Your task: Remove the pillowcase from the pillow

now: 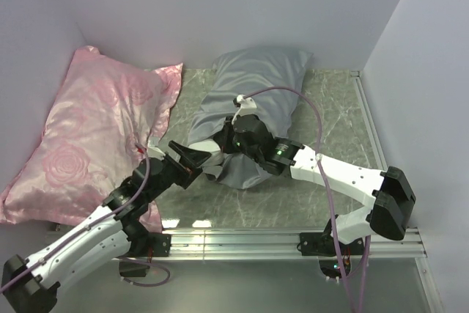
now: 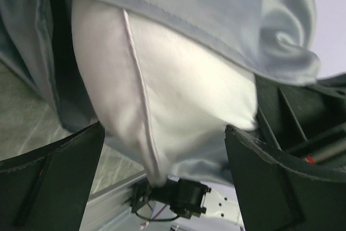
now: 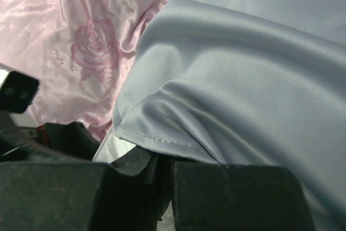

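The grey-blue satin pillowcase [image 1: 253, 86] lies in the middle of the table with the pillow inside it, its open end toward the arms. In the left wrist view the white pillow [image 2: 184, 79] bulges out under the pillowcase hem [image 2: 227, 20]. My left gripper [image 1: 196, 162] is open at that open end; its fingers [image 2: 48, 177] stand on either side of the exposed pillow corner without closing on it. My right gripper [image 1: 227, 144] is shut on the pillowcase's stitched hem [image 3: 162, 140] at the open end. A sliver of white pillow [image 3: 108, 150] shows below the hem.
A pink rose-patterned satin pillow [image 1: 95, 130] lies at the left against the wall, close beside my left arm; it also shows in the right wrist view [image 3: 81, 36]. An aluminium rail [image 1: 249, 240] runs along the near edge. Walls close in the back and both sides.
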You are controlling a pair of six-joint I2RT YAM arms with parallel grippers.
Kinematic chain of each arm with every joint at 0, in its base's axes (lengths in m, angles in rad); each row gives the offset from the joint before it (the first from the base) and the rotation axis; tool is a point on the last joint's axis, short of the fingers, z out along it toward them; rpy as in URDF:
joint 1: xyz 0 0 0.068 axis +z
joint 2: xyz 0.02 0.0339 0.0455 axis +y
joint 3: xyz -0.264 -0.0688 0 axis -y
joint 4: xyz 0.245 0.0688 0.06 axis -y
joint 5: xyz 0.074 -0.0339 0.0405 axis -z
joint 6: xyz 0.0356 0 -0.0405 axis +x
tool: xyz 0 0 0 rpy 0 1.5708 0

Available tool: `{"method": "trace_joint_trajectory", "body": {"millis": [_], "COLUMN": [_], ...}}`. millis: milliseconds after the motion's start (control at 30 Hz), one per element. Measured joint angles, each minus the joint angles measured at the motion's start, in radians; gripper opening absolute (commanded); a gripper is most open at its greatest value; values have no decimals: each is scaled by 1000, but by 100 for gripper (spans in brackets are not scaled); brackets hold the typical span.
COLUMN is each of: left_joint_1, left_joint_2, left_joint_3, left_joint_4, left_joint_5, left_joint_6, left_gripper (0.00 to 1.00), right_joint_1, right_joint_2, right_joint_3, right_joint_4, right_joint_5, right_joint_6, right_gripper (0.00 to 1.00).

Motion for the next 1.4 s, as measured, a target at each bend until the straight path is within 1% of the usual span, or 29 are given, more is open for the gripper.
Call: {"method": "trace_joint_trajectory", "body": {"millis": [100,200,300,333,367,400,433,500,533,567,600,667,700,800,867,967,1067,1233,1400], "left_joint_1": [0,0,0,-1,-1,-1,-1,-1,-1,-1,-1,-1,-2,-1,-2,-2,-2,-2,-2], "left_joint_2": [114,223,243,240,237,232,230,229,231,234,240,247,247,249,256,277,294,300,303], "left_joint_3": [-13,-36,-80,-87,-87,-87,-87,-86,-84,-77,-68,-55,-49,-24,2,55,82,116,149], "left_joint_4": [122,264,364,377,381,388,395,417,428,432,432,420,410,376,369,346,332,295,269], "left_joint_5": [2,19,28,26,20,13,7,-4,-8,-10,-13,-17,-20,-51,-62,-64,-64,-64,-63], "left_joint_6": [-11,-23,-37,-36,-34,-31,-24,-5,8,19,38,64,73,105,124,151,170,189,203], "left_gripper": [99,97,95,93,88,81,54,25,1,1,0,1,1,1,1,1,0,1,1], "right_joint_1": [0,0,0,2,5,8,12,19,25,31,37,39,39,54,74,88,88,88,88], "right_joint_2": [-15,-37,-45,-45,-45,-45,-45,-45,-45,-45,-45,-50,-57,-125,-206,-335,-478,-660,-760], "right_joint_3": [-11,-35,-53,-54,-55,-55,-55,-55,-56,-59,-62,-63,-64,-66,-66,-68,-98,-246,-389], "right_joint_4": [1,1,0,1,3,6,11,17,17,17,16,13,6,-51,-98,-140,-190,-334,-441], "right_joint_5": [3,15,23,24,27,31,37,47,52,55,61,72,74,51,40,39,72,154,180], "right_joint_6": [3,3,8,10,11,12,14,14,14,14,14,14,14,11,8,17,44,124,188], "right_gripper": [0,0,0,0,0,0,0,0,0,0,9,24,39,55,58,59,60,62,70]}}
